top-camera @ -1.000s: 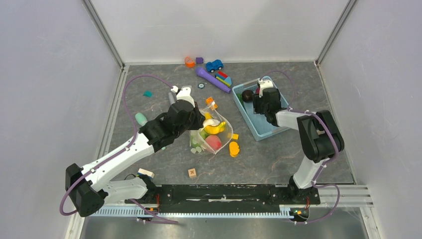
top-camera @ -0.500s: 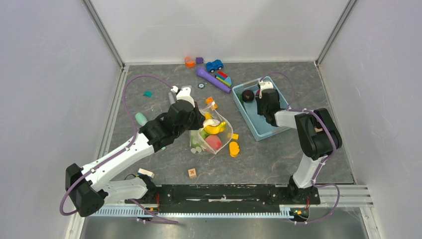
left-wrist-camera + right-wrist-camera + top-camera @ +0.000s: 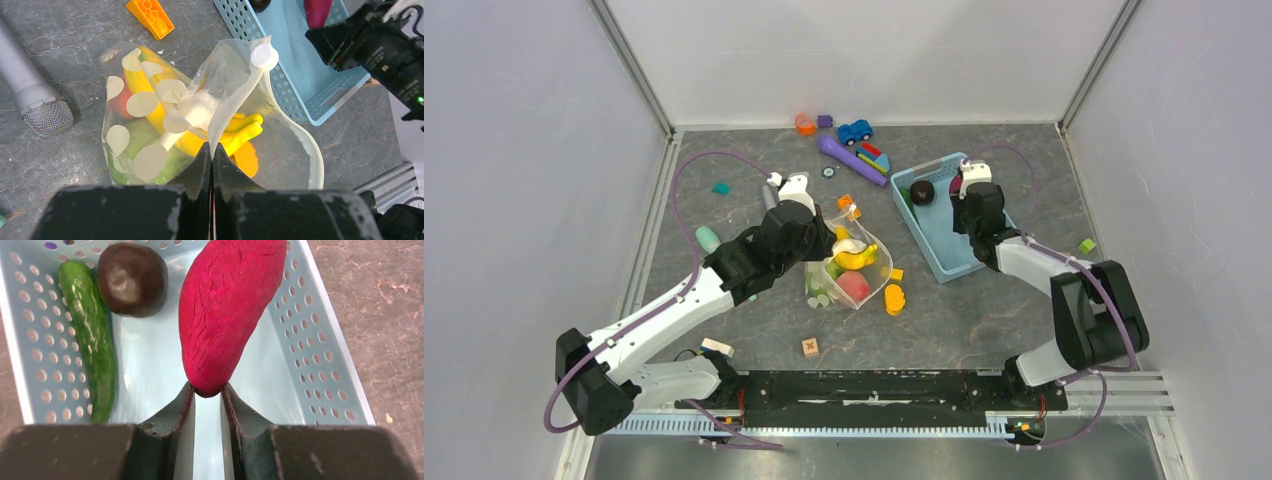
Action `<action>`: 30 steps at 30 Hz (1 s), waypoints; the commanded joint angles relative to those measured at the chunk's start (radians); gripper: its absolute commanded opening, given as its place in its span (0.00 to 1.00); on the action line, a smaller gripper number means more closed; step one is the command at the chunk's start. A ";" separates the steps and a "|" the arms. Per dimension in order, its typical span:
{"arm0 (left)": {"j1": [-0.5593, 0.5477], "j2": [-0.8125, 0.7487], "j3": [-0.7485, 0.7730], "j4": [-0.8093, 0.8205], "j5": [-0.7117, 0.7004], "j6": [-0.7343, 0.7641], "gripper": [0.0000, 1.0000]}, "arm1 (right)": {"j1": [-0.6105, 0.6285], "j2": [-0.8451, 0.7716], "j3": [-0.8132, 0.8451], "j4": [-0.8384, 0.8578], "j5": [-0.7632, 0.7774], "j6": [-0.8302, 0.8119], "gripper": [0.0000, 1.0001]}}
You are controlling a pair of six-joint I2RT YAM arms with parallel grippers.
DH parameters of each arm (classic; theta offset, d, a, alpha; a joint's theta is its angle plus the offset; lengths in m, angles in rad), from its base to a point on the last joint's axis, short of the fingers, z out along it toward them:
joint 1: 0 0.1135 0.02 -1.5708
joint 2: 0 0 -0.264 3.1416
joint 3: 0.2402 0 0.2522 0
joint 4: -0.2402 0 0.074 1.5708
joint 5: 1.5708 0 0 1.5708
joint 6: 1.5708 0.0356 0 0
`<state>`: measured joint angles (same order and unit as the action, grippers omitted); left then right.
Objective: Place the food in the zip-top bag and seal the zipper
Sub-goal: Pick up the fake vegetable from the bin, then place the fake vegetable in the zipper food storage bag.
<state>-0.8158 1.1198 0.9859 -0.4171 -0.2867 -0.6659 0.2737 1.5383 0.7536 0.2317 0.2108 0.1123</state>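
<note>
Lying in the light blue basket [image 3: 310, 330], the long red food piece [image 3: 230, 315] points its length straight away from the right gripper [image 3: 207, 390], whose fingers clamp its narrow near tip from both sides. A green cucumber [image 3: 90, 340] and a dark round piece [image 3: 131, 285] sit beside it in the same basket, both clear of the fingers. The zip-top bag [image 3: 142, 104] lies on the bench [image 3: 984, 330] just to the left of the basket, holding a yellow banana bunch [image 3: 240, 132] with green and pink-red pieces. The left gripper [image 3: 211, 150] is pinched closed on the zipper [image 3: 226, 106], lifting one lip so the mouth gapes toward the basket. Only the right arm is at the red piece. I judge its carry runs leftward over the basket wall to that mouth, the free end entering first along the long axis. A grip this near one end may let the piece swing or slip.
</note>
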 commanded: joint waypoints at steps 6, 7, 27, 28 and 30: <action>-0.002 0.015 0.008 0.024 0.002 -0.019 0.05 | -0.001 -0.306 -0.157 -0.099 -0.181 0.040 0.03; -0.002 0.017 0.011 0.023 0.003 -0.016 0.05 | 0.000 -0.340 -0.170 -0.105 -0.223 0.040 0.03; -0.002 0.029 0.009 0.091 0.044 0.044 0.05 | 0.023 -0.782 -0.259 -0.140 -1.192 0.133 0.00; -0.002 0.030 0.011 0.093 0.048 0.049 0.05 | 0.033 -0.783 -0.255 -0.138 -1.205 0.149 0.00; -0.002 0.029 0.011 0.101 0.060 0.061 0.05 | 0.057 -0.773 -0.243 -0.150 -1.232 0.168 0.00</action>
<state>-0.8158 1.1507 0.9859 -0.3832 -0.2527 -0.6563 0.2974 0.7723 0.4908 0.0826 -0.8742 0.2180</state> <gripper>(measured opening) 0.053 0.253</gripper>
